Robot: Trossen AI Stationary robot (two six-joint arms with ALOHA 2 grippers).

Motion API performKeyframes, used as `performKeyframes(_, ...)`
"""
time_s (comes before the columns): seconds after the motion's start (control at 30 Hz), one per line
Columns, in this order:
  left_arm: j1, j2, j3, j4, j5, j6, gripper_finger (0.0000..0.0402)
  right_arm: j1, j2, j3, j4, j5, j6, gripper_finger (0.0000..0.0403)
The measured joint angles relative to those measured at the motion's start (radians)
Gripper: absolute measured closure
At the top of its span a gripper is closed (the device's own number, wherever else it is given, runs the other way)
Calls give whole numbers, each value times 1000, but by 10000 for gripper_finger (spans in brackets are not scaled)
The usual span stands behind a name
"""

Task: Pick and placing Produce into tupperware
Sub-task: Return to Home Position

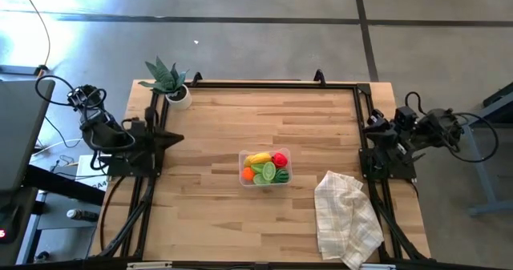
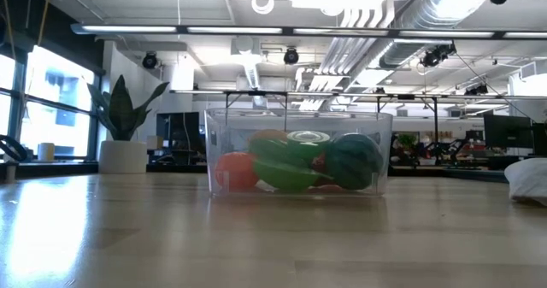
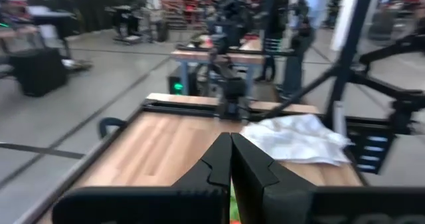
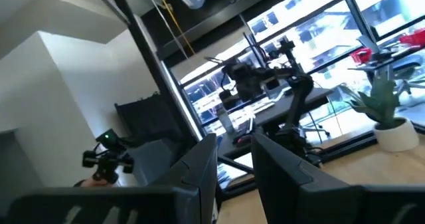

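Holding banana [image 1: 258,158], orange [image 1: 248,173], watermelon [image 2: 355,161] and a red piece [image 1: 280,159] together inside the clear tupperware [image 2: 222,130] on the desk [image 1: 240,222], sorting seemingly done. Still moving, well left of the tupperware, out of the way: left pincer [image 3: 230,139], closed, empty. Well right of it: right pincer [image 4: 234,141], slightly parted, empty.

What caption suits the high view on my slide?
Clear rectangular plastic container filled with colourful toy produce, between the left arm and right arm.
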Motion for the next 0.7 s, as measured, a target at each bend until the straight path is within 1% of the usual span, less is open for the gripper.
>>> performKeyframes(0.1, 0, 10, 0, 1, 69, -47, 401, 0, 0, 0, -18, 15, 4, 318)
performKeyframes(0.17, 0, 20, 0, 18, 126, -70, 401, 0, 0, -1, -36, 16, 59, 318)
performKeyframes(0.2, 0, 22, 0, 30, 155, -37, 401, 0, 0, -1, -36, 23, 81, 318)
performKeyframes(0.27, 0, 24, 0, 76, 225, 69, 401, 0, 0, -1, -30, 34, 73, 318)
performKeyframes(0.33, 0, 29, 0, 171, 308, 208, 401, 0, 0, -1, -18, 21, 23, 318)
performKeyframes(0.4, 1, 28, 0, 273, 413, 370, 401, 0, 0, -1, 21, -12, -37, 322)
performKeyframes(0.47, 1, 22, 0, 336, 507, 482, 401, 0, 0, -1, 42, -32, -82, 334)
performKeyframes(0.5, 1, 17, 0, 344, 525, 504, 401, 0, 0, -1, 41, -39, -99, 343)
performKeyframes(0.6, 21, 1, 0, 317, 521, 505, 401, 0, 0, -1, 29, -48, -126, 385)
performKeyframes(0.67, 75, -9, 0, 301, 536, 515, 401, 0, 0, -1, 24, -50, -141, 398)
performKeyframes(0.7, 111, -19, 0, 292, 565, 527, 401, 0, 0, -1, 35, -49, -148, 395)
